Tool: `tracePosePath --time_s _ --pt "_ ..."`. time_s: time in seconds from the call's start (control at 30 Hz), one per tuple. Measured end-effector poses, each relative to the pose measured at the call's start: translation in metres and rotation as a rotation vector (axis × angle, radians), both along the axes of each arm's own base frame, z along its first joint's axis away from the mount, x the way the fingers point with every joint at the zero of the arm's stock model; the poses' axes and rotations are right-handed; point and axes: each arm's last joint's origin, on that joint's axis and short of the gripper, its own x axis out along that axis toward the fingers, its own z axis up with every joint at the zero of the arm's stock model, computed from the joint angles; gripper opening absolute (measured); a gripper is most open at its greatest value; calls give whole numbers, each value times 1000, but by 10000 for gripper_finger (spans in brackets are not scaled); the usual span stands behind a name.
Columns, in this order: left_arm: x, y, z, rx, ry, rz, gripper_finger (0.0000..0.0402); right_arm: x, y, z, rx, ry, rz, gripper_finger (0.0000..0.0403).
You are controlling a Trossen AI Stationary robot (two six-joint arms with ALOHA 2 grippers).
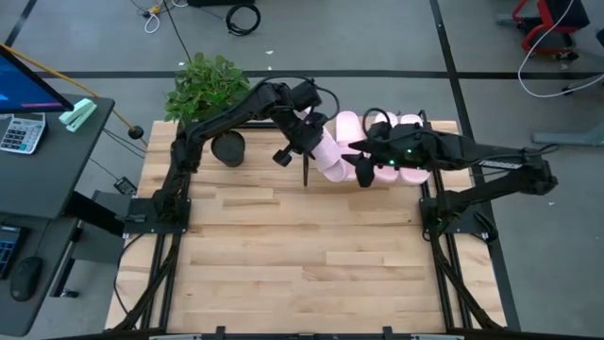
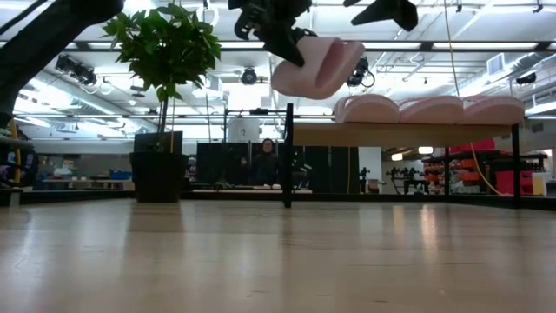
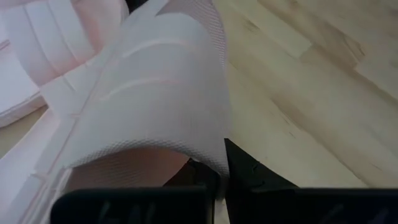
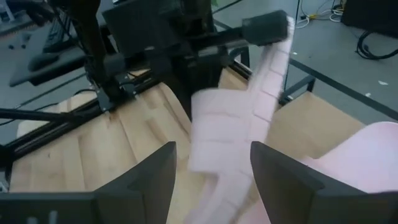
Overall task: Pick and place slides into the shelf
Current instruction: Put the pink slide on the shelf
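Pink foam slide (image 1: 330, 154) is up in the air right now, clenched by its strap in the left end effector (image 1: 309, 135), hanging over the shelf's (image 2: 400, 135) left end. In the low view that slide (image 2: 317, 67) sits tilted, higher than the shelf top and not touching it. The left wrist view shows the strap (image 3: 155, 93) at left and centre, with the dark fingers (image 3: 249, 171) pinched shut on its edge.

Three more slides (image 2: 430, 109) already sit in a row on the shelf's wood top, toward the right side, touching one another.

Right end effector (image 1: 363, 170) is released, fingers part open, holding nothing. It hovers near the front of the shelf, just beside the lifted slide. From its own wrist view the slide (image 4: 230, 137) shows between its two fingers (image 4: 152, 177), but I can't tell whether they touch it.

Potted plant (image 1: 203, 90) stands at the far left corner of the tabletop, well apart from the shelf.
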Motion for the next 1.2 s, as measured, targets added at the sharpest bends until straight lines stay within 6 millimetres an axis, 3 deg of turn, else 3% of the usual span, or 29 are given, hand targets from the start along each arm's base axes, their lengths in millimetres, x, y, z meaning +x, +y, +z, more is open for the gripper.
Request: tracePosePath --time_s 0.7,1.2 --pt "-8 30 -5 11 -17 18 12 7 -1 -4 44 -12 -23 213" --pt "-10 31 -5 5 -15 5 12 17 -2 -13 29 38 -42 213"
